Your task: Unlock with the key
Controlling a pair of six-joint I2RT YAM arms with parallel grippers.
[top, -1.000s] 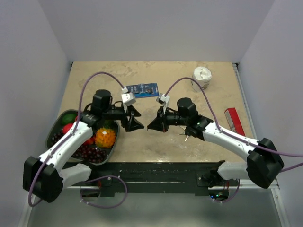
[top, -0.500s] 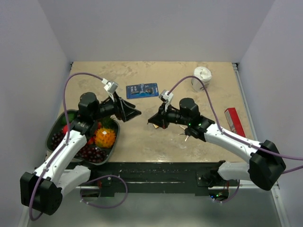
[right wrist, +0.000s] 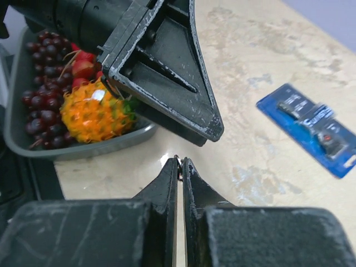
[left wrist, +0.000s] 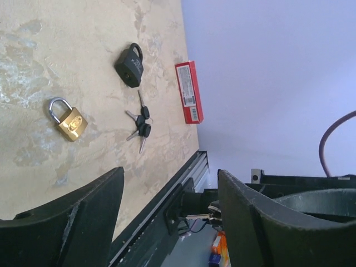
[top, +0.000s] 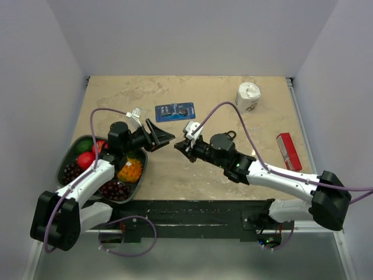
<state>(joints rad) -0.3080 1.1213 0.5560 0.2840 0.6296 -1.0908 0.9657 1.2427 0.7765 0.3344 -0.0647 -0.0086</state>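
Note:
The key bunch (left wrist: 142, 125), short silver keys with black heads, lies on the table in the left wrist view, between the black padlock (left wrist: 129, 67) and the table's front edge. In the top view my right arm hides the keys. Only the padlock's shackle (top: 230, 134) shows there. My left gripper (top: 167, 137) (left wrist: 169, 172) is open and empty, in the air, far from the keys. My right gripper (top: 178, 146) (right wrist: 181, 159) is shut, tip to tip with the left one. A tiny glinting sliver is pinched at its tips; I cannot tell what it is.
A small brass padlock (left wrist: 68, 119) lies left of the keys. A red box (top: 288, 150) (left wrist: 188, 92) lies at the right edge. A fruit tray (top: 61, 169) (right wrist: 83, 147) sits at the left, a blue card (top: 175, 111) (right wrist: 314, 125) and a white roll (top: 249, 96) at the back.
My right arm has reached further left and now covers the keys in the top view. My left wrist has moved slightly toward the back of the table, with the gripper still open.

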